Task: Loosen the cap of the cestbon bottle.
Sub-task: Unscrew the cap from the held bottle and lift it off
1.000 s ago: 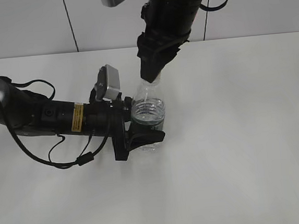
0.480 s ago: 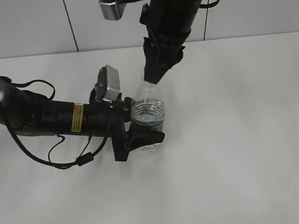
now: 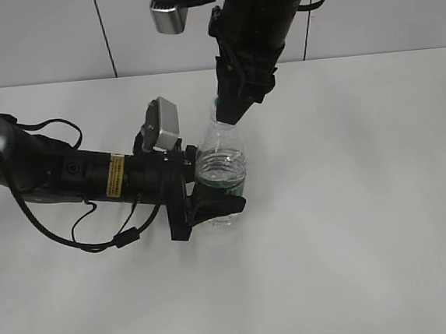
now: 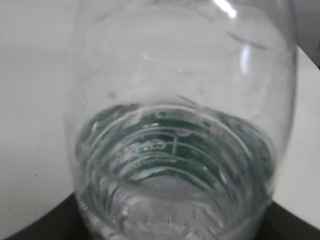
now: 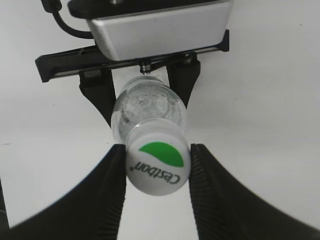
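The clear cestbon bottle (image 3: 221, 167) with its dark green label band stands upright on the white table. My left gripper (image 3: 214, 203) reaches in from the left and is shut on the bottle's lower body. The bottle fills the left wrist view (image 4: 175, 125). My right gripper (image 3: 230, 113) comes down from above onto the bottle's neck. In the right wrist view the white cap (image 5: 157, 167) with its green patch and "Cestbon" lettering sits between both fingers of my right gripper (image 5: 157, 152). The fingers press its sides. The bottle's body (image 5: 147, 107) shows below it.
The white table (image 3: 353, 226) stretches bare to the right and front. The left arm and its loose black cables (image 3: 79, 219) lie across the left side. A light wall with dark seams (image 3: 102, 33) runs behind the table.
My right wrist has turned about the bottle's neck, its camera housing swinging round and down a little. The bottle and the left gripper have stayed in place.
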You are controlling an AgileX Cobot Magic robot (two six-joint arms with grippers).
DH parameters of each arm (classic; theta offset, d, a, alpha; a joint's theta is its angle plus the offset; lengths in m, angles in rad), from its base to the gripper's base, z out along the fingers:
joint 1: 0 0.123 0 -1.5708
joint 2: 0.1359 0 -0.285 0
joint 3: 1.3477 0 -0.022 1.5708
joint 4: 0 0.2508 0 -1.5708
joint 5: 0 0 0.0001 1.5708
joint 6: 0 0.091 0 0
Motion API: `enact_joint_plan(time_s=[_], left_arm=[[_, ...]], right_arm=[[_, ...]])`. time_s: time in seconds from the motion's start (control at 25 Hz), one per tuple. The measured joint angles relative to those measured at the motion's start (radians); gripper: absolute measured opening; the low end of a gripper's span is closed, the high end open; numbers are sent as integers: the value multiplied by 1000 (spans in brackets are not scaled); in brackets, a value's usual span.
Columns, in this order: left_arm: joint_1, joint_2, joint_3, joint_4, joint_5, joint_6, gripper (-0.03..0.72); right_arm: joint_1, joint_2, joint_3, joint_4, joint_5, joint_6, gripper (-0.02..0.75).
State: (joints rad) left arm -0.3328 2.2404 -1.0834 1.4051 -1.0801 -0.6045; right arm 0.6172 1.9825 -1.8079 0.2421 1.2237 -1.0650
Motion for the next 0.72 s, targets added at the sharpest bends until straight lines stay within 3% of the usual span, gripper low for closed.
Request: enact_joint_plan(time_s=[0.4, 0.72], left_arm=[[0, 0, 0, 0, -1, -2, 408], [0, 0, 0, -11, -51, -6, 408]], right_arm=[[0, 0, 0, 0, 0, -3, 298], [0, 0, 1, 4, 0, -6, 365]])
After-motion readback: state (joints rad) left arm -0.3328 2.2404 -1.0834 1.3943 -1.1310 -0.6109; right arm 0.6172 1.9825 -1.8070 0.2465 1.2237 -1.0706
